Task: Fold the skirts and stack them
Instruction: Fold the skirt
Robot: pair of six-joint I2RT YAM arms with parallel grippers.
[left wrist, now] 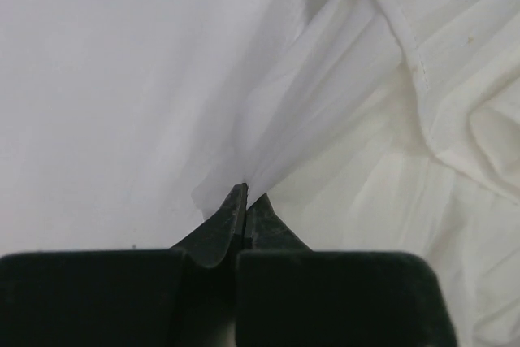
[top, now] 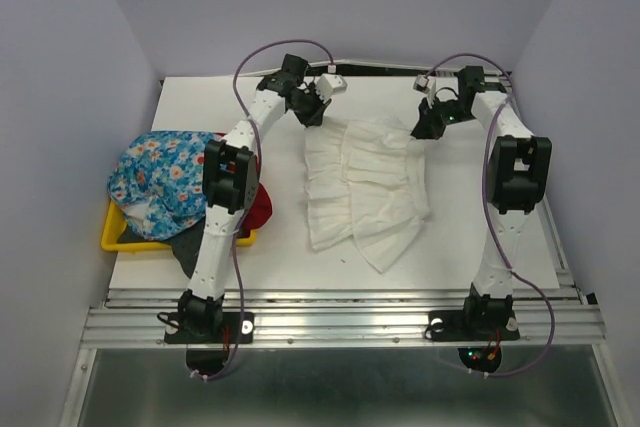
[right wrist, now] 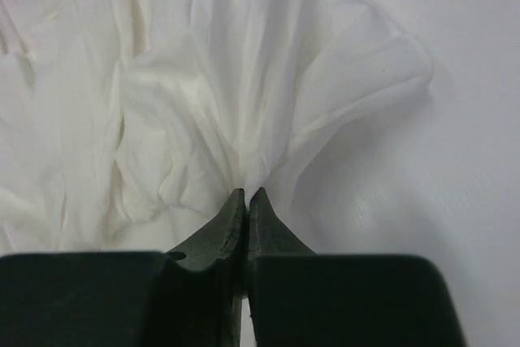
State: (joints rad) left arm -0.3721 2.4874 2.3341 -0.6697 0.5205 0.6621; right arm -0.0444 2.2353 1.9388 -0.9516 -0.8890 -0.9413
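Leftward, at the left edge of the surface (top: 450, 247), a yellow tray (top: 112, 238) is seen, and it is overfilled with cloth. The blue flower-print skirt (top: 160, 177) is heaped on top and spills past the tray's far rim. The red skirt (top: 261, 209) is bunched at the tray's right end, partly hidden behind the left arm. The dark grey skirt (top: 183, 249) hangs over the near rim onto the surface.

The white skirt (top: 360, 192) is laid out apart from the tray, in the middle of the surface, with its narrow waist end toward the right and its wider tiers spread toward the left. It is creased, and one corner points toward the near right.

The left gripper (top: 318, 112) is closed at the far-left corner of the white skirt; in the left wrist view its tips are pressed together with a thin fold of white cloth pinched between them. The right gripper (top: 428, 127) is likewise closed at the far-right corner, and the right wrist view shows gathered white cloth drawn into its tips.

Bare surface is seen between the white skirt and the near edge, and again to the right of the skirt as far as the right arm. A narrower strip is left between the skirt and the tray, where the left arm stands. Walls close in on the left, right and far sides.
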